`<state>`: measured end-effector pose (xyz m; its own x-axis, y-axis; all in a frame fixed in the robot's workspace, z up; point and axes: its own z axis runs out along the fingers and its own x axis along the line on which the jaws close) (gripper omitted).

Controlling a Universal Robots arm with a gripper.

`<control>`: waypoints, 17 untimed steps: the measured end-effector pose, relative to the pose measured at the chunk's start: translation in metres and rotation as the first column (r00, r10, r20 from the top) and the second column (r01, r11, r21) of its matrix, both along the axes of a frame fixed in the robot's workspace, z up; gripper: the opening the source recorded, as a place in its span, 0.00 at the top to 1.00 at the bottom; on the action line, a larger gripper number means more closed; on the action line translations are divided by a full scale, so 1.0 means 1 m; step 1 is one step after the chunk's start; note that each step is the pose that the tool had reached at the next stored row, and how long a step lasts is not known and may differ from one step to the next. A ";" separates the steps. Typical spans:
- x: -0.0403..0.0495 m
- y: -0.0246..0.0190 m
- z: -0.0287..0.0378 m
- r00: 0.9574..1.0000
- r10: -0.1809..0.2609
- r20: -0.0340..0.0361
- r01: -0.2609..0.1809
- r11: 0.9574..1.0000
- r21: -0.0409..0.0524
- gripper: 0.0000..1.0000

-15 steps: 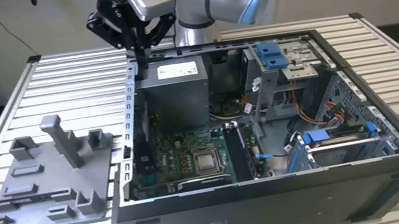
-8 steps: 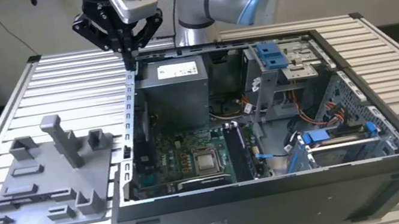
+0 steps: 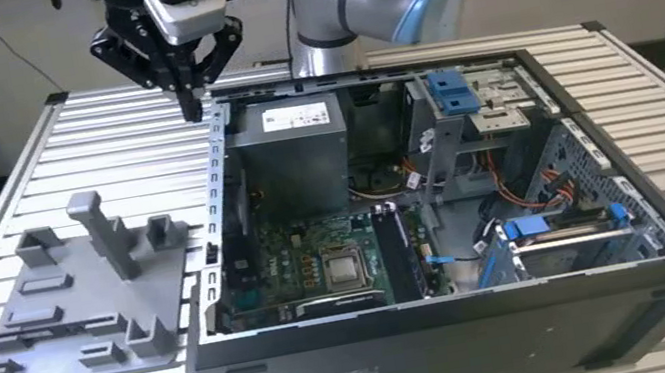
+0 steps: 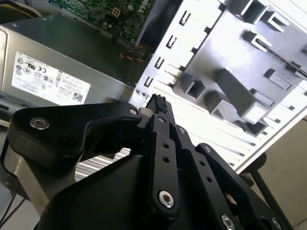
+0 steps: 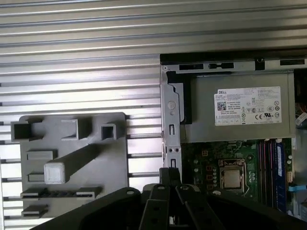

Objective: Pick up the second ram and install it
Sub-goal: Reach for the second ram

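My gripper hangs above the slatted table, just off the back corner of the open computer case on the exterior view's left. Its black fingers are shut, tips together, and I see nothing held between them in both wrist views. A thin dark strip that looks like the second ram lies in a long slot of the grey holder tray, well in front of the gripper and below it. The motherboard's memory slots run beside the processor.
A tall grey post and several blocks stand up from the tray. Inside the case are the power supply, blue drive brackets and loose cables. The case's raised wall stands between the tray and the motherboard.
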<state>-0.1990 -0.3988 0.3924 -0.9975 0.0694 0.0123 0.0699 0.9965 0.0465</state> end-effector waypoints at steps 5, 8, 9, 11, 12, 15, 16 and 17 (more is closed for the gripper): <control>-0.0146 0.0000 0.0000 1.000 0.000 0.000 0.000 1.000 0.000 0.89; -0.0242 0.0000 -0.0001 1.000 0.000 0.000 0.000 1.000 0.000 0.89; -0.0273 0.0000 -0.0001 1.000 0.000 0.000 0.000 1.000 0.000 0.89; -0.0335 0.0000 -0.0001 1.000 0.000 0.000 0.000 1.000 0.000 0.89; -0.0365 0.0000 -0.0001 1.000 0.000 0.000 0.000 1.000 0.000 0.89; -0.0462 0.0000 -0.0002 1.000 0.000 0.000 0.000 1.000 0.000 0.89; -0.0495 0.0000 -0.0001 1.000 0.000 0.000 0.000 1.000 0.000 0.89; -0.0525 0.0000 -0.0002 1.000 0.000 0.000 0.000 1.000 0.000 0.89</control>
